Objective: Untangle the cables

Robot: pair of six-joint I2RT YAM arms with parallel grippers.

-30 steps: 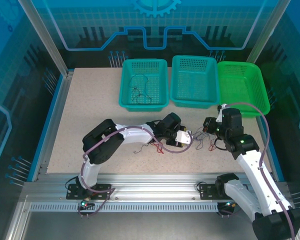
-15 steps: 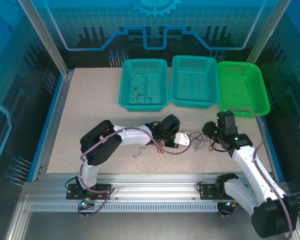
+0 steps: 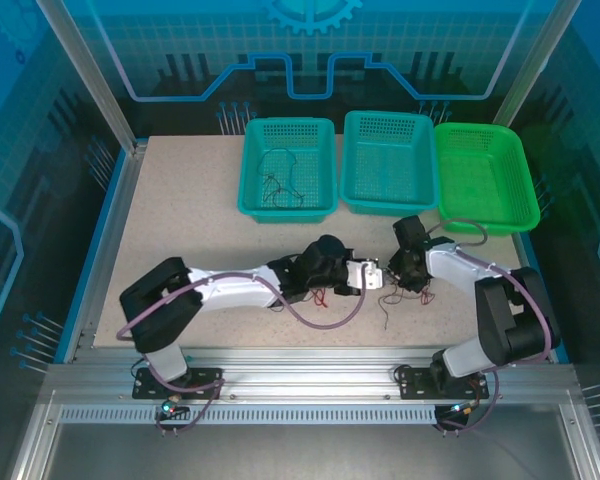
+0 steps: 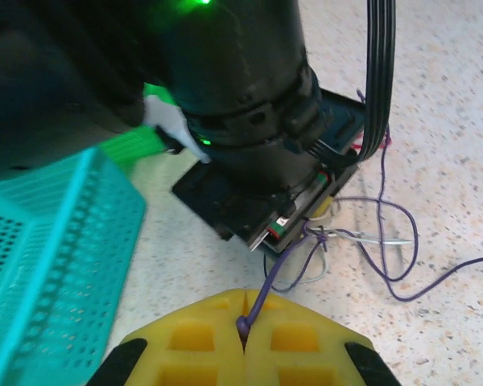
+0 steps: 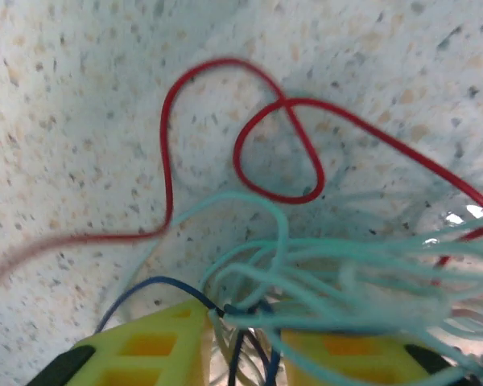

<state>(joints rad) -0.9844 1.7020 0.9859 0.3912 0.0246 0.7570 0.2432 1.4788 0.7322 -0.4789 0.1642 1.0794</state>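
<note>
The speckled table [image 3: 180, 230] carries three baskets along its 12 o'clock edge: a left teal basket [image 3: 290, 123] with a few dark strands [image 3: 280, 185] in it, a middle teal basket [image 3: 388, 116] and a green basket [image 3: 477, 127]. The left arm [image 3: 230, 290] and right arm [image 3: 460, 268] meet at about 4 o'clock from the table's middle. There the cables [image 3: 388, 300] lie tangled on the surface, between the claws and trailing toward 6 o'clock. The left claw [image 4: 244, 331] is clamped on one purple strand [image 4: 278, 273], which runs toward 3 o'clock into the knot. The right claw [image 5: 241, 346] straddles pale and dark strands, though whether it pinches them cannot be told. A red wire [image 5: 167, 161] loops at its 5 o'clock. The loops look crossed, so pulling apart would likely cinch the knot. The thin strand could also slip from the pads, or the whole clump might drag along unseparated.
</note>
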